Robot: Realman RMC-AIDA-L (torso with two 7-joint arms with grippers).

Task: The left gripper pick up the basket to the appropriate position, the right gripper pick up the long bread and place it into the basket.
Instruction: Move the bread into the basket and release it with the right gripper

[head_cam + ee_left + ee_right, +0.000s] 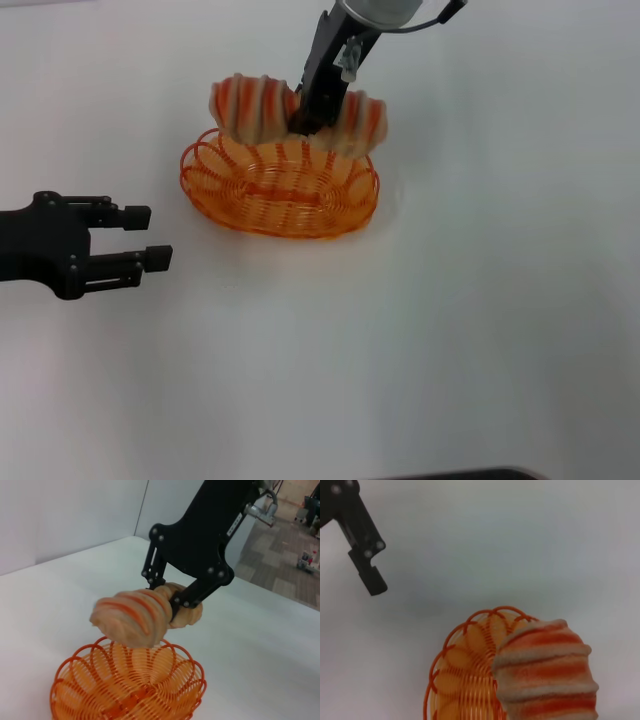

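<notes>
The oval orange wire basket (280, 188) stands on the white table, empty. My right gripper (312, 118) is shut on the middle of the long bread (258, 108), a tan loaf with orange-red stripes, and holds it just above the basket's far rim. The left wrist view shows the bread (131, 615) pinched by the right gripper (167, 602) over the basket (127, 690). The right wrist view shows the bread (545, 675) above the basket (465, 680). My left gripper (140, 235) is open and empty, to the left of the basket and apart from it.
The white table (450, 340) stretches bare around the basket. A dark edge (460, 474) shows at the table's front. One finger of the left gripper (365, 565) shows in the right wrist view.
</notes>
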